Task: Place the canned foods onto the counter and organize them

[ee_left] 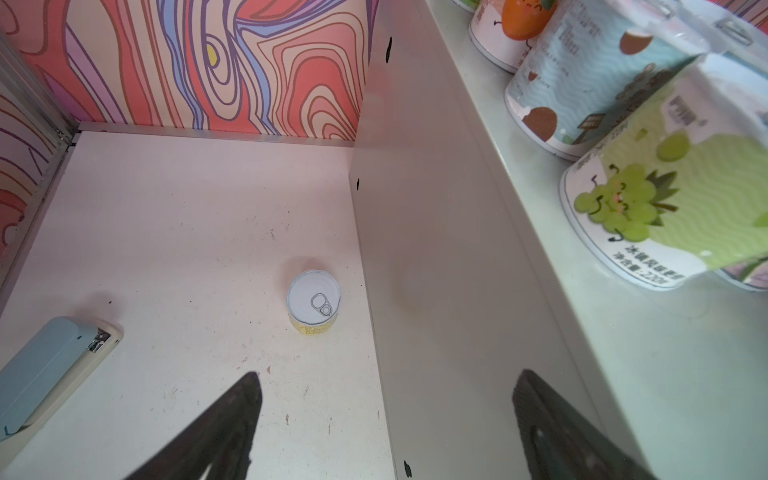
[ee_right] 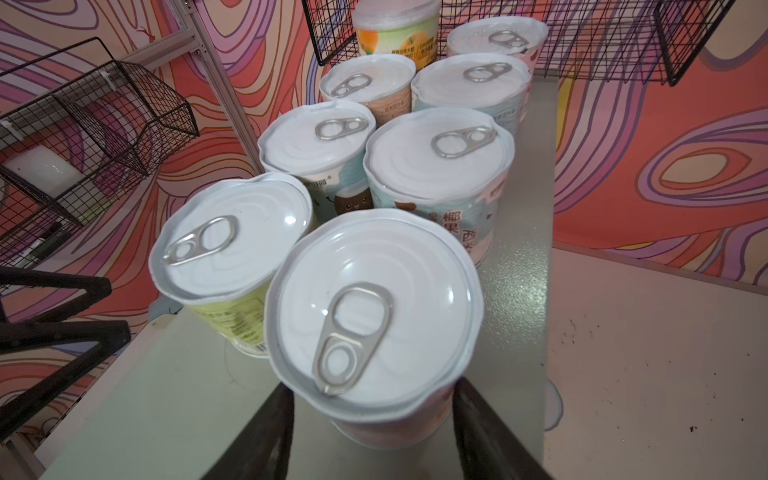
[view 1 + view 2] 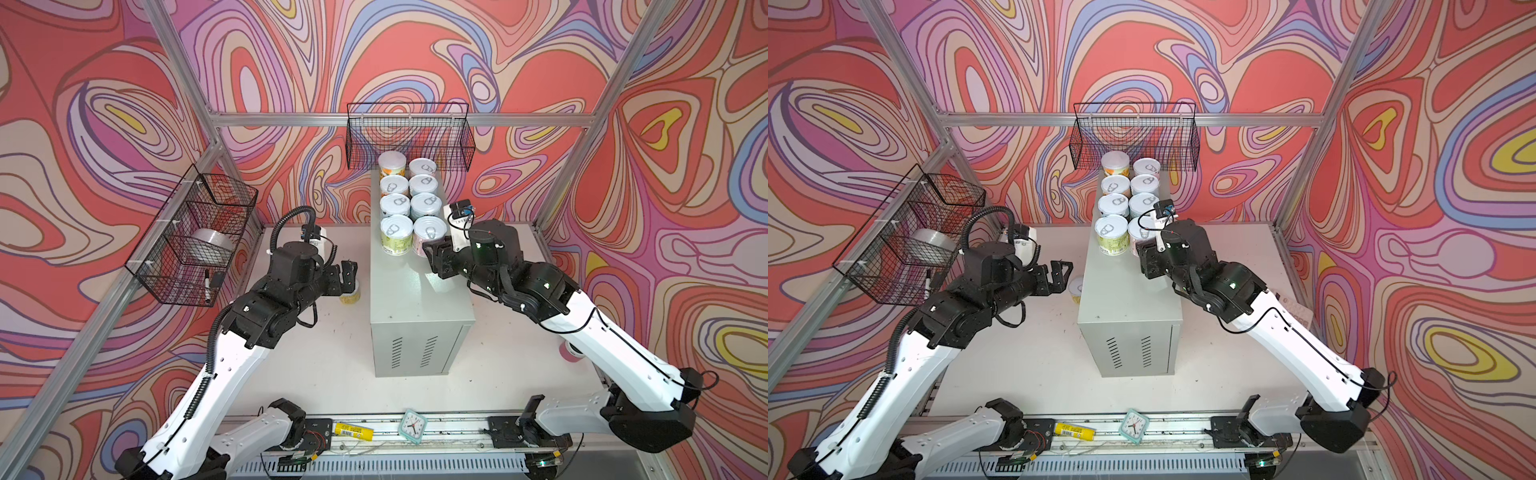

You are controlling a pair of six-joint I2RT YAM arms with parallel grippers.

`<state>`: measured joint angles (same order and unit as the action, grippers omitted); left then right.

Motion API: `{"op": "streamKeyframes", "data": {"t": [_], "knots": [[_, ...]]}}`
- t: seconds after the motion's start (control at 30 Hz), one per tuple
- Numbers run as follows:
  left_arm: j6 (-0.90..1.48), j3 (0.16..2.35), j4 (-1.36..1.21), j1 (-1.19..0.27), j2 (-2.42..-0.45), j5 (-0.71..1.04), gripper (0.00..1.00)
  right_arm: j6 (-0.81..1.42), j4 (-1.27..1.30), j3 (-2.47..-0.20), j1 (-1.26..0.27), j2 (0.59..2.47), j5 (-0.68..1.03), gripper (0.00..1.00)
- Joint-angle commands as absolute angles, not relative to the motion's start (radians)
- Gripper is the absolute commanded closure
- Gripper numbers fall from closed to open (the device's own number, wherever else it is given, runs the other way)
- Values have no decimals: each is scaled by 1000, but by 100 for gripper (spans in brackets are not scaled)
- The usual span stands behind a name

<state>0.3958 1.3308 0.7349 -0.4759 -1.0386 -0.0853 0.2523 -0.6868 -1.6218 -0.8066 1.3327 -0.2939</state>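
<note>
The tall grey table [image 3: 409, 307] is well stocked. Eight cans [image 3: 395, 205] stand upright on its far half in two tidy rows of four, lids up and packed close.

The right pincer [image 3: 437, 254] has its fingers pressed against both sides of the near-right can [image 2: 374, 316], the nearest in the right row. That is a firm hold, and I read it as squaring the can into line.

On the left, the left pincer [image 3: 1059, 274] hangs wide open and empty above the yellow can [image 1: 313, 301]. This can stands alone on the low white table [image 1: 166, 228], just beside the grey table's left wall. It is the ninth can, and I'd say the next to go up.

A pale rim [image 2: 555, 403] peeks out low past the grey table's right edge. It may be a tenth can, but too little shows to call it.

The count is eight up and one plainly left, with the near half of the top free. There are also two wire baskets [image 3: 409, 137] on the walls and two pincers.
</note>
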Motion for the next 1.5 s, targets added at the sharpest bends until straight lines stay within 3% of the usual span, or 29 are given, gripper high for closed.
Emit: {"op": "streamKeyframes", "data": {"t": [0.0,0.67,0.77,0.93,1.0,1.17,1.27,1.33,1.47], "knots": [[409,1313,712,-469,-1032,-77,6,255,-664,-1650,-807,1347,-303,39],[416,1299,701,-468,-1034,-75,6,281,-675,-1671,-762,1367,-275,38],[408,1302,707,-469,-1034,-86,5,279,-683,-1665,-762,1337,-205,35],[387,1294,726,-465,-1029,-139,0,290,-742,-1677,-761,1262,-68,18],[388,1284,731,-462,-1025,-157,0,312,-742,-1657,-762,1216,-57,16],[413,1204,702,-453,-1012,-185,0,374,-792,-1613,-762,1117,-211,20],[418,1125,653,-448,-1013,-178,0,360,-803,-1544,-755,1081,-357,15],[421,1077,620,-443,-1025,-178,0,383,-820,-1501,-682,1085,-365,12],[440,996,550,-397,-1057,-152,0,457,-740,-1351,-357,1061,-85,12]]}}
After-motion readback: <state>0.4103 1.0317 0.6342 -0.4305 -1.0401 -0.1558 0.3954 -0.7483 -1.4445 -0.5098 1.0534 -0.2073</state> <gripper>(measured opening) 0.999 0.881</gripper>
